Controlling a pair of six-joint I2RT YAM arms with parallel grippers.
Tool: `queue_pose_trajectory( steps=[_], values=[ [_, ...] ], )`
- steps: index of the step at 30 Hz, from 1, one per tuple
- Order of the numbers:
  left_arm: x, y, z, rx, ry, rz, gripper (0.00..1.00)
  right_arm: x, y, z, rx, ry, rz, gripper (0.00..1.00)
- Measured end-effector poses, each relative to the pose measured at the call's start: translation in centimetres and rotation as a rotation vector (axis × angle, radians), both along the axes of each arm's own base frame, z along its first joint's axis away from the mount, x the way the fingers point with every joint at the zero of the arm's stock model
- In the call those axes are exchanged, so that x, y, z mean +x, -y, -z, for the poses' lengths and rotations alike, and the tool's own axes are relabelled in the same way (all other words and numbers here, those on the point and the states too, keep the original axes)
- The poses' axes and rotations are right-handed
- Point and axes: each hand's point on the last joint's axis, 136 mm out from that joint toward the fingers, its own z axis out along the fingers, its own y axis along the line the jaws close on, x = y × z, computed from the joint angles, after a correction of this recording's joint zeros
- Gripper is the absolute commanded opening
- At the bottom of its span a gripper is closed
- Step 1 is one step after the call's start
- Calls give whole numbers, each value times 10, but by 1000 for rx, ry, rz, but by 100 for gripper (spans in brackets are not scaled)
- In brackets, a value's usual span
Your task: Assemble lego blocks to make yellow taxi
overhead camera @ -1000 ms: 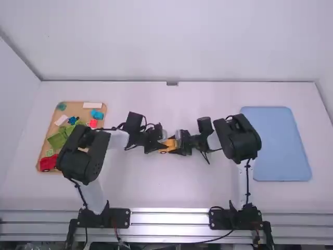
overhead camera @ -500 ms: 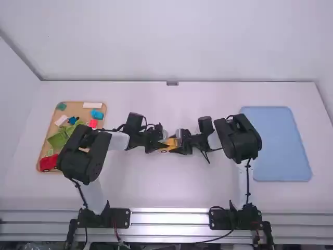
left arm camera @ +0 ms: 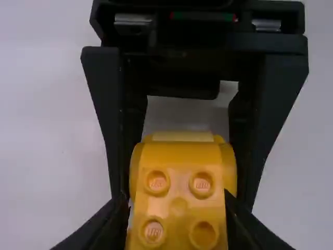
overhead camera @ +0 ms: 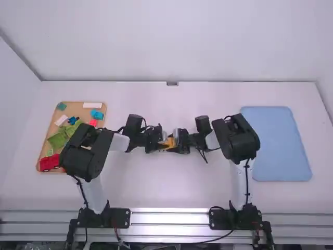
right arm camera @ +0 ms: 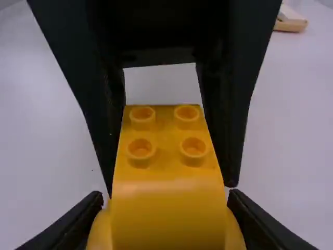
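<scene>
White links (overhead camera: 94,194), chunky blk joints (overhead camera: 242,138), thin blk cables (overhead camera: 247,179), blk base plates (overhead camera: 119,218) w/ pale screws (overhead camera: 126,212)

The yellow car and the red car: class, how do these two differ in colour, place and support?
Colour: the yellow car is orange-yellow; the red car is red.
Support: the yellow car is held between the left gripper and right gripper; the red car rests on the tray.
Place: the yellow car is mid-table, the red car far left.
Both show dark wheels.

High view looks down from afar; close wrist views seemingly opposed.
</scene>
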Motion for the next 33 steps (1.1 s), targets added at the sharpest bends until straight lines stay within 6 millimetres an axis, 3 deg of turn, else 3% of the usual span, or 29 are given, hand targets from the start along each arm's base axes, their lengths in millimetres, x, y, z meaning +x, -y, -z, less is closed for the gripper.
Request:
queue_pose_trajectory(
  steps=[4,8,9,10,13,16,17,18,21,25,29,33],
  values=[
    [0,-4,-3,-24,-7,2,46,0,0,0,0,-2,1,46],
    [4,-17,-8,-79,-20,-6,56,3,0,0,-3,-3,9,46],
    [6,-23,-11,-103,-26,-12,61,3,0,0,-4,-4,10,46],
    [7,-27,-14,-121,-26,-15,79,3,0,0,-4,-5,11,46],
    [12,-43,-25,-183,-21,-25,99,4,2,0,-4,-8,16,47],
    [17,-61,-33,-235,-21,-50,99,7,4,-1,-2,-10,28,45],
    [20,-72,-37,-258,-20,-73,99,11,4,-3,5,-1,37,37],
    [21,-75,-38,-262,-19,-77,99,12,4,-4,7,4,39,36],
    [30,-95,-40,-267,-50,-166,99,28,5,-20,56,34,81,11],
    [39,-102,-28,-218,-132,-282,99,45,15,-36,98,-56,160,9],
    [46,-103,-15,-154,-184,-378,99,63,53,-50,95,-268,305,14],
    [51,-105,-9,-120,-192,-428,99,77,125,-73,68,-401,531,11]
  ],
)
